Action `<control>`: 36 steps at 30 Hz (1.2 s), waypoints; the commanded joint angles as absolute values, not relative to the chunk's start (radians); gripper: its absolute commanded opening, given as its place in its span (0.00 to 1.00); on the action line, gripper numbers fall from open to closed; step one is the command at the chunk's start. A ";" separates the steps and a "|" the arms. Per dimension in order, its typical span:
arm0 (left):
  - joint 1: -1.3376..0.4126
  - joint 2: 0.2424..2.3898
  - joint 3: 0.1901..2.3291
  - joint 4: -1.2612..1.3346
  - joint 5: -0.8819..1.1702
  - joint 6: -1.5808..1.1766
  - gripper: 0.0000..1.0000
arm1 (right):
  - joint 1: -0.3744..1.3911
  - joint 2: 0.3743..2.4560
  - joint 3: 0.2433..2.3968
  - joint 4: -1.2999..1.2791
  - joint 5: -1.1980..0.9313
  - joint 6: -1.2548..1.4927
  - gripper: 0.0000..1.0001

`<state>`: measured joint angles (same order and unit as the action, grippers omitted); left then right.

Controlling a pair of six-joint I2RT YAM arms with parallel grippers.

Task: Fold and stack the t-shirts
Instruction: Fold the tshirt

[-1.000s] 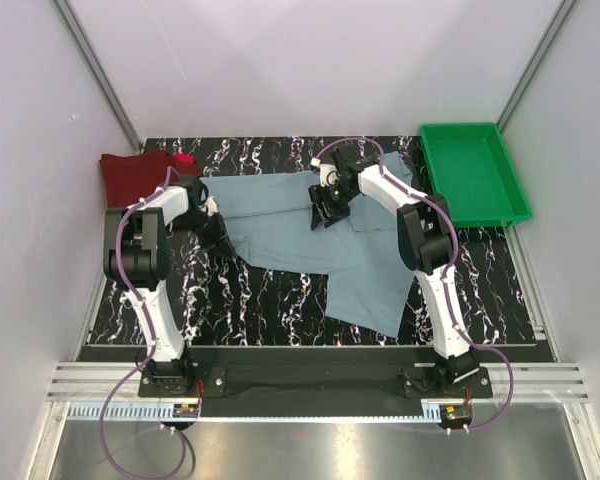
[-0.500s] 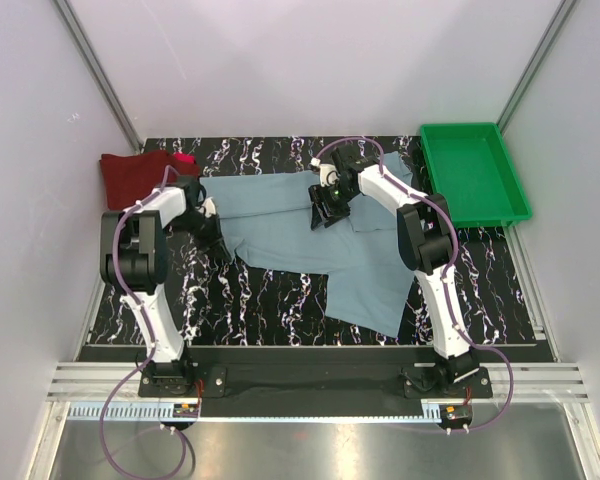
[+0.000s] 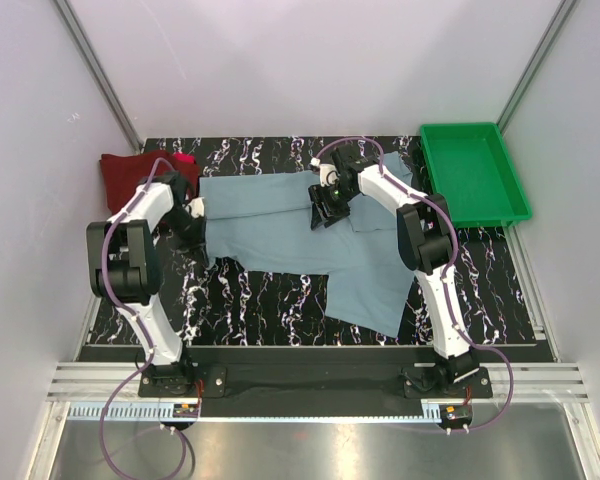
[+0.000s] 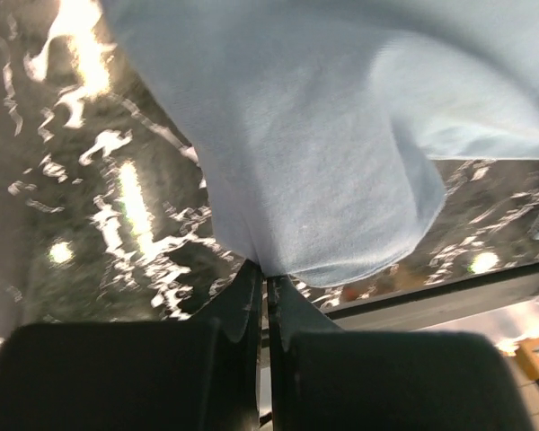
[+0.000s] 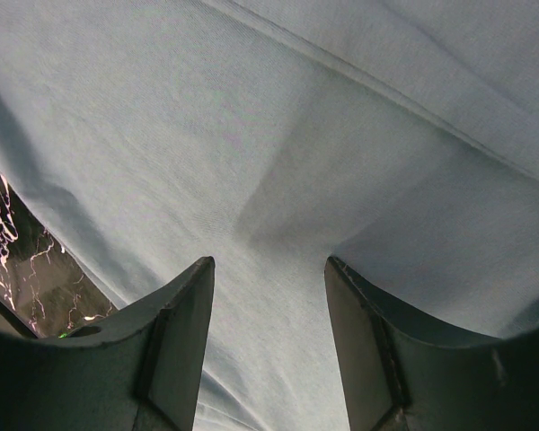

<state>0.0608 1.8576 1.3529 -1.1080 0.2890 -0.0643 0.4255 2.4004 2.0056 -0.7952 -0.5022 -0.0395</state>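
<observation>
Top view: the blue shirt (image 3: 280, 235) is lying spread across the desk (image 3: 260, 300), with the maroon shirt (image 3: 130, 175) and red shirt (image 3: 185, 160) sitting at upper left. The left claw (image 3: 194, 224) is meeting the blue shirt's left edge; the right claw (image 3: 323, 213) is sitting at its upper middle.

Left wrist: the claw is pinching only a thin bit of that edge, which could be slipping free under a pull.

Right wrist: the claw is standing wide over flat cloth, holding nothing, so a pull might be dragging and bunching the shirt.
</observation>
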 commanded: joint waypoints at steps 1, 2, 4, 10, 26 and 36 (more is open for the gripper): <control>0.063 1.827 1.342 -1.164 0.193 -0.008 0.00 | 0.437 2.421 2.028 -0.793 -0.492 -0.051 0.61; 0.064 1.830 1.336 -1.164 0.152 -0.006 0.00 | 0.437 2.421 2.028 -0.795 -0.492 -0.051 0.61; 0.063 1.836 1.335 -1.170 0.118 -0.008 0.00 | 0.437 2.419 2.029 -0.795 -0.492 -0.051 0.61; 0.061 1.852 1.312 -1.203 0.017 0.035 0.00 | 0.437 2.411 2.025 -0.793 -0.492 -0.052 0.61; 0.067 1.867 1.452 -1.138 -0.100 0.035 0.41 | 0.436 2.309 2.006 -0.775 -0.398 -0.116 0.57; 0.071 1.924 1.566 -1.022 0.178 0.242 0.36 | 0.433 1.716 1.379 -0.393 -0.290 -0.382 0.57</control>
